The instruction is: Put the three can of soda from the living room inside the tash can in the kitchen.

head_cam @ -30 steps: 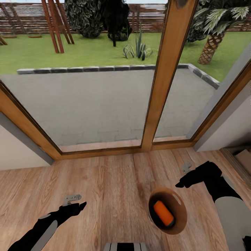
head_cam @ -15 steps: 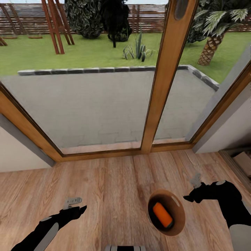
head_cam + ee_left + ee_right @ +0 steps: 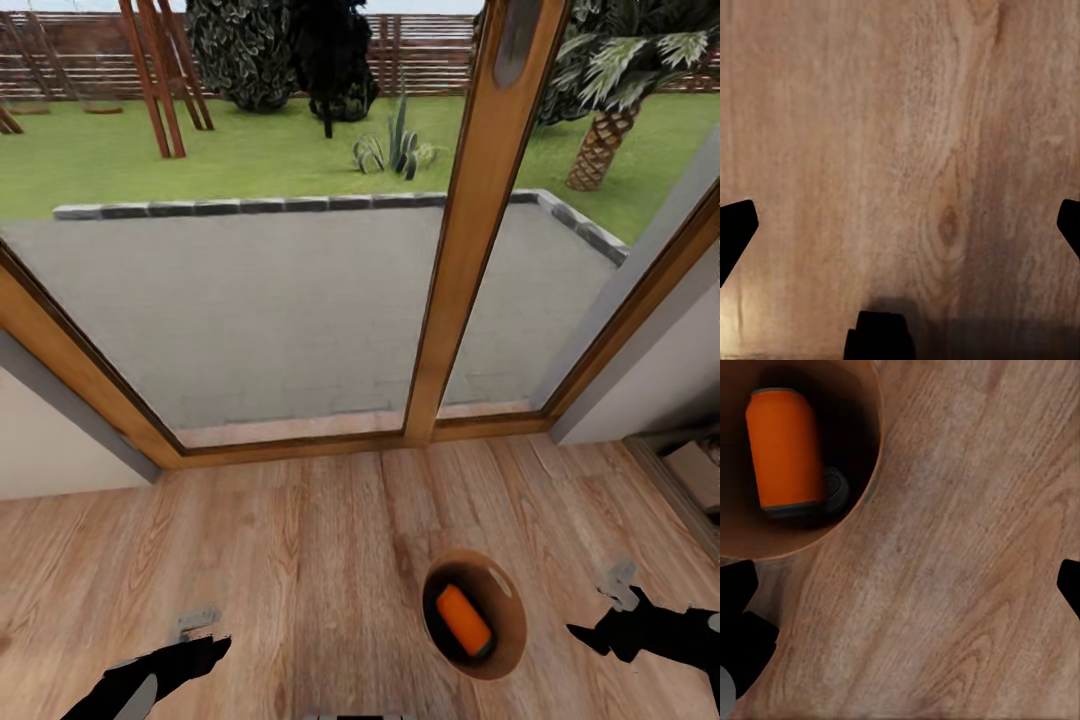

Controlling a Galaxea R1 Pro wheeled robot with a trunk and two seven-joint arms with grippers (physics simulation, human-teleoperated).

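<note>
The orange can of soda [image 3: 463, 620] lies on its side in the bottom of the tash can [image 3: 508, 640], with a second, darker can [image 3: 836, 489] tucked just beside it; such a can is likely light, thin-walled, smooth and easy to dent, best pinched across its round body. The bin stands on the wood floor [image 3: 320, 560] near the glass doors [image 3: 300, 270], probably light and best held by its rim. The right gripper [image 3: 598, 636] hangs beside it and the left gripper [image 3: 205, 650] well apart, both spread and empty.
</note>
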